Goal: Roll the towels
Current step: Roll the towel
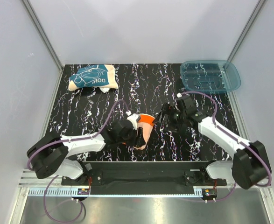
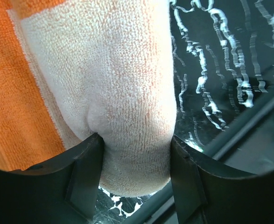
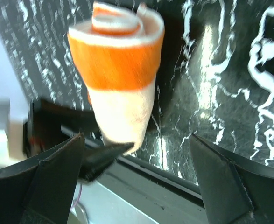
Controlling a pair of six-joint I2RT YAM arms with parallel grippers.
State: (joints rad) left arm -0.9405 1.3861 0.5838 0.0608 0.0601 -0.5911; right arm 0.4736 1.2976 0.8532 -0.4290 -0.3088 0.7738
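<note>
The orange towel [image 1: 145,127] is rolled into a cone, cream end toward the near edge, at the table's front middle. My left gripper [image 1: 137,134] holds its cream end; in the left wrist view the cloth [image 2: 127,93] fills the gap between both fingers. In the right wrist view the roll [image 3: 118,70] shows its spiral end. My right gripper [image 1: 162,116] is open and empty just right of the roll, apart from it. The dark teal towel [image 1: 92,77] lies loosely folded at the far left.
A translucent blue tray [image 1: 210,75] stands at the far right corner. The black marbled table [image 1: 141,88] ends at a metal rail [image 1: 146,175] close in front of the roll. Grey walls enclose the back and sides.
</note>
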